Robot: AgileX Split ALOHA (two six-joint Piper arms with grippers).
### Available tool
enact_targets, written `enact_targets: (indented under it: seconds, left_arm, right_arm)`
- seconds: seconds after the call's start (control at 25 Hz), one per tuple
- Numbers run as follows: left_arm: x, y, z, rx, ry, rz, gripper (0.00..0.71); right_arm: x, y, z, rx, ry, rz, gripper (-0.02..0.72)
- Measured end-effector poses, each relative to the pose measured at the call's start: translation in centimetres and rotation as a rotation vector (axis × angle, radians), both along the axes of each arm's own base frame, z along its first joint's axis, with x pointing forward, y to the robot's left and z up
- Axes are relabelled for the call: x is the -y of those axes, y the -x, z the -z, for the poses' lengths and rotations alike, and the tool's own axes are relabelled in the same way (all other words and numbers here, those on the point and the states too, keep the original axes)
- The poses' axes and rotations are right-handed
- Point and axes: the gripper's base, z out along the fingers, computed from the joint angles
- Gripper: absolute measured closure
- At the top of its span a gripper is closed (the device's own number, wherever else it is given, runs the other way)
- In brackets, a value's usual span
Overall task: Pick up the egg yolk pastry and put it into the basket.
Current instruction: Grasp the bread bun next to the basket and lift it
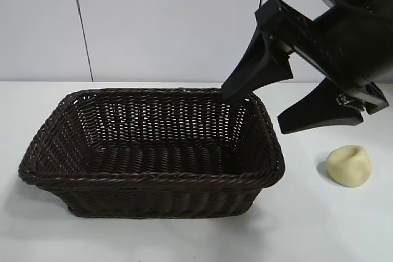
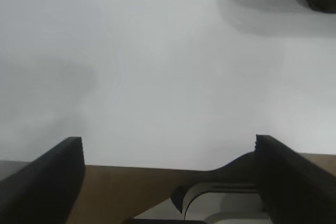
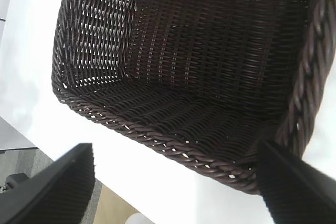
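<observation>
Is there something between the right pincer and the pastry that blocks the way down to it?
Nothing visible does. The right pincer hangs open above the basket's right end, and the pastry lies alone on the white table, right of the basket and apart from it.

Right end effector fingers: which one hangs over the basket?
The finger toward the left arm's side; its tip overlaps the basket rim. The other finger hangs above bare table near the egg yolk pastry.

The basket (image 1: 151,151) sits on the tabletop (image 1: 307,231), left of center in the exterior view. The egg yolk pastry (image 1: 349,165) lies on the tabletop just right of it, apart from its rim. The right tool (image 1: 264,110) hangs above the basket's right end.
</observation>
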Motion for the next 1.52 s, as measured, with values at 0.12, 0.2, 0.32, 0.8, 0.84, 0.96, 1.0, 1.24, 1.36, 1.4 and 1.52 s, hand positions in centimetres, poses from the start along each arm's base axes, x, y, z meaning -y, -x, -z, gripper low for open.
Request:
enact_targets:
  seconds: [0.12,0.2,0.32,0.8,0.84,0.96,1.0,1.24,1.36,1.4,1.52]
  left_arm:
    - [0.0,0.6,-0.3,0.046,0.005,0.001,0.081]
    - [0.0,1.1,-0.5,0.081,0.005,0.000,0.081]
    - [0.1,2.1,-0.8,0.158,0.005,0.000,0.081]
    - [0.1,7.2,-1.3,0.487,0.003,0.001,0.081]
    - [0.1,7.2,-1.3,0.487,0.003,0.001,0.081]
    - [0.1,7.2,-1.3,0.487,0.002,0.001,0.081]
    - [0.1,7.2,-1.3,0.487,0.003,0.000,0.081]
    - [0.1,7.2,-1.3,0.487,0.002,0.000,0.081]
    - [0.1,7.2,-1.3,0.487,0.002,0.000,0.081]
    - [0.1,7.2,-1.3,0.487,0.002,0.000,0.081]
    - [0.1,7.2,-1.3,0.487,0.002,0.000,0.081]
  right_arm:
    - [0.0,0.0,0.0,0.001,0.000,0.001,0.100]
    - [0.0,0.0,0.0,0.001,0.000,0.001,0.100]
    - [0.0,0.0,0.0,0.002,0.000,0.002,0.100]
    - [-0.1,0.0,-0.3,-0.004,-0.005,-0.013,0.100]
    - [-0.2,-0.1,-0.5,-0.004,-0.009,-0.022,0.100]
    - [-0.5,-0.4,-1.6,0.014,-0.020,-0.044,0.100]
    - [-0.6,-0.6,-2.0,0.018,-0.024,-0.046,0.100]
    - [0.0,-1.7,-3.8,0.024,0.034,-0.017,0.100]
    - [1.2,-2.6,-4.5,0.027,0.104,0.007,0.100]
    - [1.7,-2.9,-4.6,0.025,0.128,0.016,0.100]
    - [3.2,-3.6,-4.9,0.006,0.200,0.035,0.100]
